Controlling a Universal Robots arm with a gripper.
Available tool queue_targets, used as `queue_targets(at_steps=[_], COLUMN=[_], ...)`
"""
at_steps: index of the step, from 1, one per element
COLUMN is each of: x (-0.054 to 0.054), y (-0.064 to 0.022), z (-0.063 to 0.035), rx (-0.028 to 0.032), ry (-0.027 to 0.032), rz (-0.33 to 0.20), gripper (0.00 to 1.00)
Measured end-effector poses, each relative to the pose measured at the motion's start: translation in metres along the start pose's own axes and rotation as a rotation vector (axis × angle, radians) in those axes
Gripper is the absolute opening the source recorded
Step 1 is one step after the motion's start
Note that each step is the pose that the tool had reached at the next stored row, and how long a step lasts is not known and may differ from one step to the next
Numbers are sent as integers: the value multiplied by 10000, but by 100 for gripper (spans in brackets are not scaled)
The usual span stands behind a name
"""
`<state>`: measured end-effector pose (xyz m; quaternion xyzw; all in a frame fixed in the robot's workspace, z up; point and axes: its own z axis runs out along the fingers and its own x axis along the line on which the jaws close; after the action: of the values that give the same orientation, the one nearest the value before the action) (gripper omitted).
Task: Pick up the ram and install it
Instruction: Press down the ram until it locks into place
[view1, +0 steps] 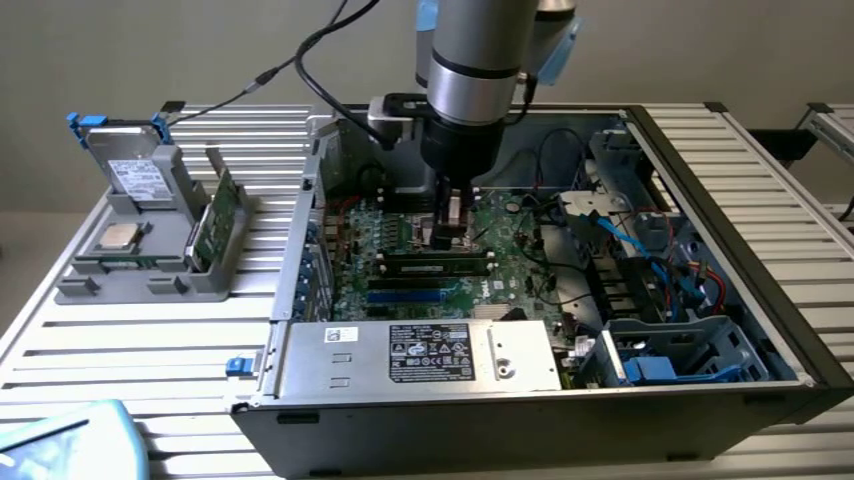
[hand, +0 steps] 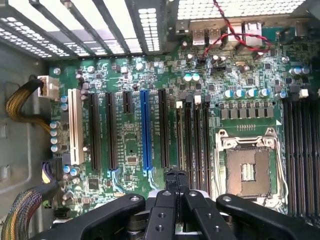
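Observation:
The ram, a long dark green stick with black chips, stands on edge in a slot of the motherboard inside the open computer case. My gripper hangs straight down over the stick's middle. Its fingertips are shut together at the stick's top edge, and I cannot tell whether they touch it. In the wrist view the shut gripper sits over the row of black memory slots, beside the empty processor socket. Nothing shows between the fingers.
The silver power supply and blue drive cage line the case's near side, with cables at the exterior view's right. On the slatted table to the left, a grey holder carries a green board, a silver chip and a drive.

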<state>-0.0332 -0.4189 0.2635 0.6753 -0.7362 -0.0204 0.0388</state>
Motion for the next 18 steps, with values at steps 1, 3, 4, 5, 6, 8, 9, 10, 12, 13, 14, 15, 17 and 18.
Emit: queue_targets(at_steps=[1,3,4,5,6,8,9,10,12,13,14,15,17,18], x=[0,0,0,0,0,0,0,0,0,0,0,0,0,0], y=[0,0,0,0,0,0,0,0,0,0,0,0,0,0], z=[0,0,0,0,0,0,0,0,0,0,0,0,0,0], rx=[-5,-15,-20,-25,-30,-40,-45,-51,-60,-66,-71,-76,-86,-91], ry=[-14,-42,-57,-70,-84,-113,-127,-141,-169,-184,-197,-213,-240,-254], rz=[169,507,682,842,1012,1360,1531,1704,2042,2215,2378,2561,2896,3070], gripper=[11,11,11,11,11,11,11,11,11,11,11,11,11,11])
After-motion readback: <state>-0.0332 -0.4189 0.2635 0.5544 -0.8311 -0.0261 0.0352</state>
